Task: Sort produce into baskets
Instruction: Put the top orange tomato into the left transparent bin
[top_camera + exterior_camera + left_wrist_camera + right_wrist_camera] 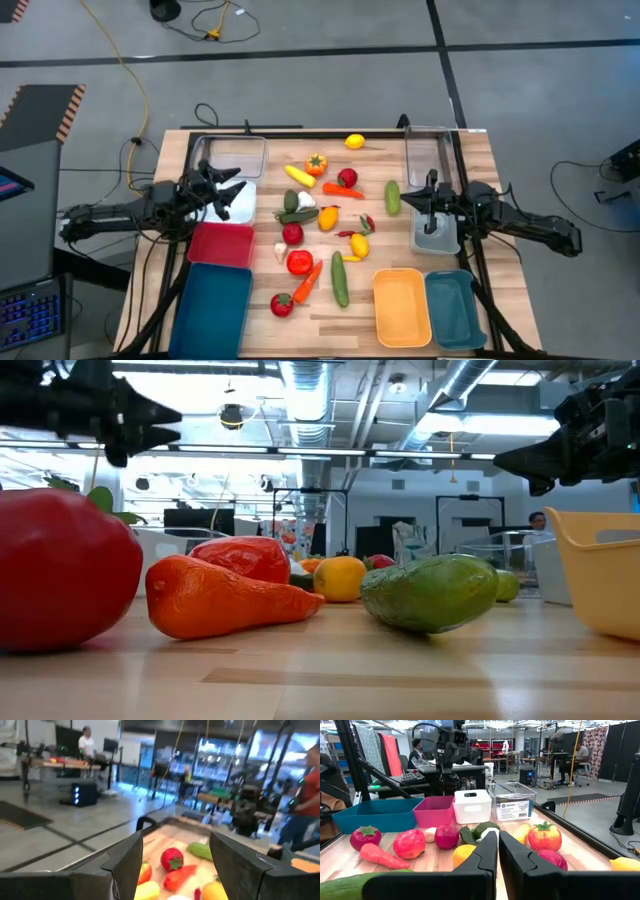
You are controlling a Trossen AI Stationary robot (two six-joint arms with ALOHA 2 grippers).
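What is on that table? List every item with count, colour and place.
clear baskets: two, far corners
white basket: one, left side, by the left hand
pink-red basket: one, left side
dark teal basket: one, large, near left corner
orange-yellow basket: one, near right
teal basket: one, smaller, near right corner
pale basket: one, by the right hand
cucumbers: two, green, centre
carrots: two, orange, centre
lemon: one, yellow, far edge
other produce: red, yellow, white and green pieces, loose in the centre
left hand: open, empty, left side
right hand: shut, empty, right side
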